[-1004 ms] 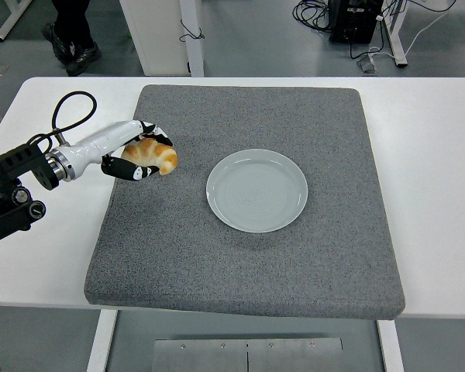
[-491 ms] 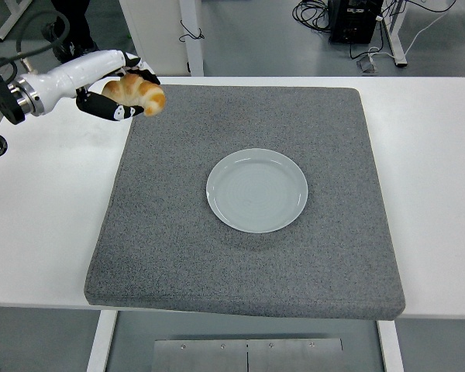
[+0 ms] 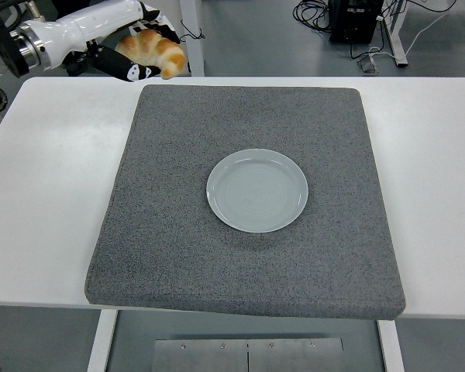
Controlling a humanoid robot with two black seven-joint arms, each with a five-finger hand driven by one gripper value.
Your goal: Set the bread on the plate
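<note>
We see the left hand (image 3: 136, 46), white shell with black fingers, clenched around the golden-brown crescent-shaped bread roll (image 3: 153, 51). Hand and bread are up in the air at the top-left of the view, above the far-left corner of the white table (image 3: 46, 194). The bread touches nothing except the hand. One browned tip pokes out to the right and slightly down, past the fingers (image 3: 132, 70); the rest of the roll sits inside the grip, with black fingers wrapped under it and the white back of the hand over it.

The left arm comes in from the top-left edge, and its white forearm runs roughly level toward the hand. We can't see a right arm anywhere in the view.

The round pale grey-blue plate (image 3: 257, 190) lies flat near the middle of the square grey felt mat (image 3: 178, 256). There is nothing on the plate. It is well apart from the bread: the roll is off to the far left, beyond the mat's far-left corner, while the plate sits mid-mat.

The mat covers most of the table's centre, leaving bare white tabletop on both the left and right sides.

Beyond the table's far edge we see grey floor, black cables (image 3: 314, 12) and white table legs (image 3: 395, 35) at top right.
</note>
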